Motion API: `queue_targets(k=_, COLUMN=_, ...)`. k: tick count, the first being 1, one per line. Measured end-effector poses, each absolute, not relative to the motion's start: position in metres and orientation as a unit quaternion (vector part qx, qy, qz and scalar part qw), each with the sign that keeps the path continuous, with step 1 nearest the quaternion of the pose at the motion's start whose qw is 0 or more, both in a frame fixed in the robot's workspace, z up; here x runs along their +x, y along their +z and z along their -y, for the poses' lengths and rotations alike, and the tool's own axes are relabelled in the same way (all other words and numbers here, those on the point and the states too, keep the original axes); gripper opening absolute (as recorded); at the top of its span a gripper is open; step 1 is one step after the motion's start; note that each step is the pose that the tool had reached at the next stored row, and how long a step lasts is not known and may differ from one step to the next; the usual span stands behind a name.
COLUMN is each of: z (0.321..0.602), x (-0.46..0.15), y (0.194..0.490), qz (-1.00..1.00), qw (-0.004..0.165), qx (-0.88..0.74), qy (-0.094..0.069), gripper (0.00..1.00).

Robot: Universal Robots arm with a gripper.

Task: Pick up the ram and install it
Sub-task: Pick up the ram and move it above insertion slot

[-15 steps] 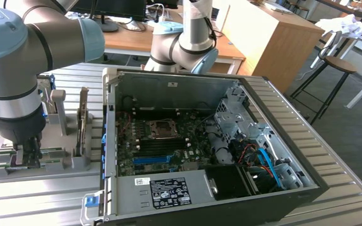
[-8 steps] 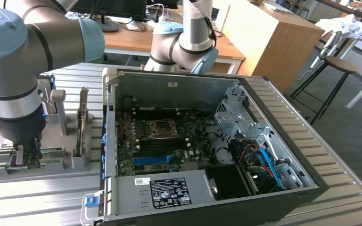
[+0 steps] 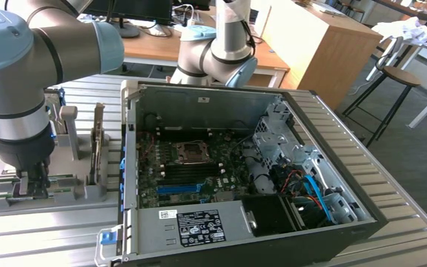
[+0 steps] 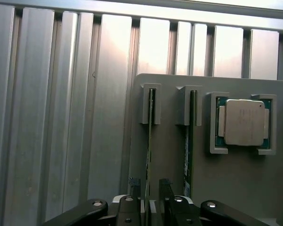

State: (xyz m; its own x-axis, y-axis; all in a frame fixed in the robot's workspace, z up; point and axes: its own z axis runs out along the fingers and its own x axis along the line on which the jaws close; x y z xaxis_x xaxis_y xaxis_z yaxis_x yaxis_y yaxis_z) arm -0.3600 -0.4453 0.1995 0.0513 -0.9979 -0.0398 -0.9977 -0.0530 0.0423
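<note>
- Right, the gripper (image 4: pixel 149 189) is down over the grey fixture plate (image 4: pixel 169 150), at the exterior view's left, beside the open computer case (image 3: pixel 198 108)
- Jaws stand apart, not clamped: one fingertip off each face of the ram (image 4: pixel 150 136), with what looks like a thin gap on both sides, nothing gripped
- The ram stands on edge in a slot of the plate, one end seated in a raised notched guide (image 4: pixel 150 106), the other end running in between the fingertips
- A second stick (image 4: pixel 189 141) stands on edge in the neighbouring slot, parallel and just beside the first, outside the jaws
- The next pocket along holds a square silver processor (image 4: pixel 241 122) lying flat, green board edge showing round it, well apart from the gripper
- The plate sits on a slatted aluminium table (image 4: pixel 61 117)
- The case lies on its side on the same table, side panel off, motherboard (image 3: pixel 198 178) facing up
- Inside: processor socket (image 3: pixel 191 151) near the board's middle, dark memory slots (image 3: pixel 191 172) just below it in the exterior view, a blue slot (image 3: pixel 178 188) below those
- Power supply (image 3: pixel 198 225) with a black-and-white label sits along the near edge
- Drive cage (image 3: pixel 280 136) and blue cables (image 3: pixel 313 189) sit toward the exterior view's right
</note>
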Motion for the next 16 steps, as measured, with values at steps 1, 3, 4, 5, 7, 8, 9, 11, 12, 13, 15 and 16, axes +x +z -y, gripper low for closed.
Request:
queue_targets(k=1, z=0.4456, x=-0.3599, y=0.1995, qz=0.688, qw=0.002, qx=0.725, qy=-0.029, gripper=0.30)
queue_targets(k=3, z=0.4459, x=-0.3598, y=0.1995, qz=0.688, qw=0.002, qx=0.725, qy=-0.029, gripper=0.30)
queue_targets(k=4, z=0.4460, x=-0.3598, y=0.1995, qz=0.688, qw=0.002, qx=0.725, qy=-0.029, gripper=0.30)
queue_targets(k=5, z=0.4460, x=-0.3598, y=0.1995, qz=0.688, qw=0.002, qx=0.725, qy=-0.029, gripper=0.30)
queue_targets(k=7, z=0.4460, x=-0.3597, y=0.1995, qz=0.688, qw=0.002, qx=0.725, qy=-0.029, gripper=0.30)
queue_targets(k=8, z=0.4461, x=-0.3597, y=0.1995, qz=0.688, qw=0.002, qx=0.725, qy=-0.029, gripper=0.30)
queue_targets(k=9, z=0.4461, x=-0.3596, y=0.1995, qz=0.688, qw=0.002, qx=0.725, qy=-0.029, gripper=0.30)
queue_targets(k=11, z=0.4461, x=-0.3596, y=0.1995, qz=0.688, qw=0.002, qx=0.725, qy=-0.029, gripper=0.30)
queue_targets(k=12, z=0.4460, x=-0.3595, y=0.1995, qz=0.688, qw=0.002, qx=0.725, qy=-0.029, gripper=0.30)
queue_targets(k=13, z=0.4460, x=-0.3595, y=0.1995, qz=0.688, qw=0.002, qx=0.725, qy=-0.029, gripper=0.30)
queue_targets(k=15, z=0.4463, x=-0.3594, y=0.1995, qz=0.688, qw=0.002, qx=0.725, qy=-0.029, gripper=0.30)
queue_targets(k=16, z=0.4464, x=-0.3595, y=0.1995, qz=0.688, qw=0.002, qx=0.725, qy=-0.029, gripper=0.30)
